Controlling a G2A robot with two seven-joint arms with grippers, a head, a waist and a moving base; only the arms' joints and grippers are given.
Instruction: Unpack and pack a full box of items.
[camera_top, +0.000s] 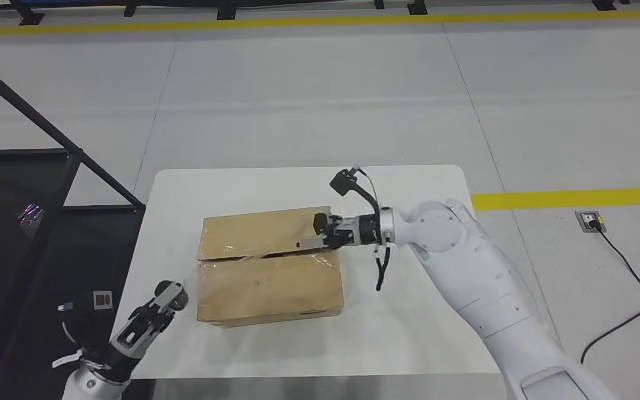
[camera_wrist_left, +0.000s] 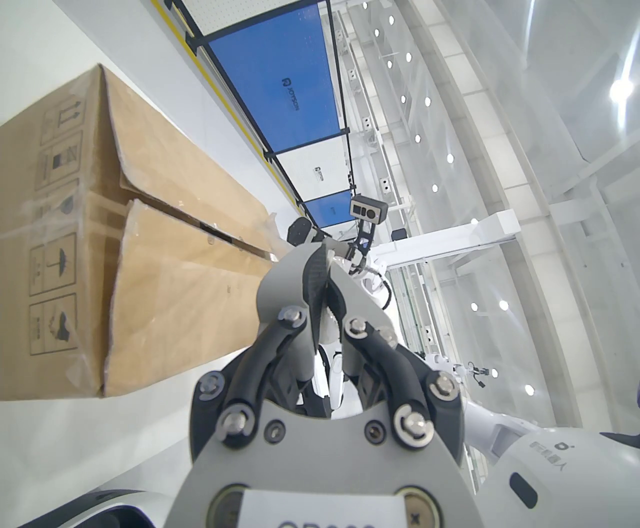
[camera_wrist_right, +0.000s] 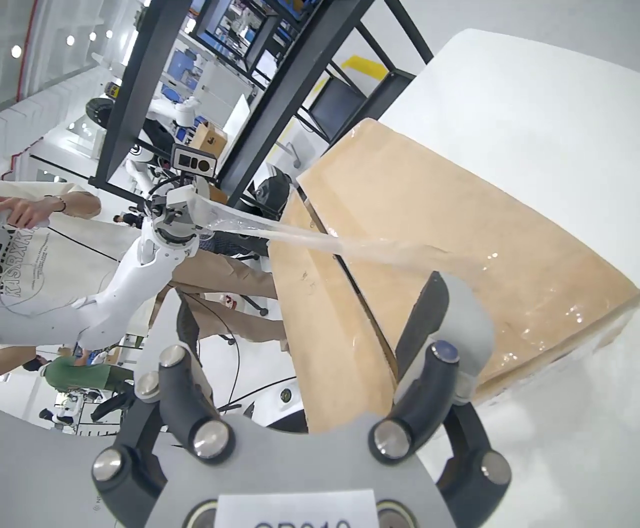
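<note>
While the cardboard box (camera_top: 268, 265) sits with its flaps down at the middle of the table (camera_top: 420, 310) in the top view, the right gripper (camera_top: 322, 232) is at the right end of its top seam. The left gripper (camera_top: 165, 298) hangs over the table's left edge, near the front corner. In the left wrist view the left gripper's fingers (camera_wrist_left: 312, 280) are pressed together beside the box (camera_wrist_left: 170, 280). In the right wrist view a strip of clear tape (camera_wrist_right: 310, 240) stretches from the box top to the left gripper (camera_wrist_right: 192, 220), which pinches its end. The right gripper's jaws stand apart, touching nothing, above the box top near its right end. The step looks like unsealing; next the left arm probably must pull away until the strip comes free, before the flaps can be lifted.
</note>
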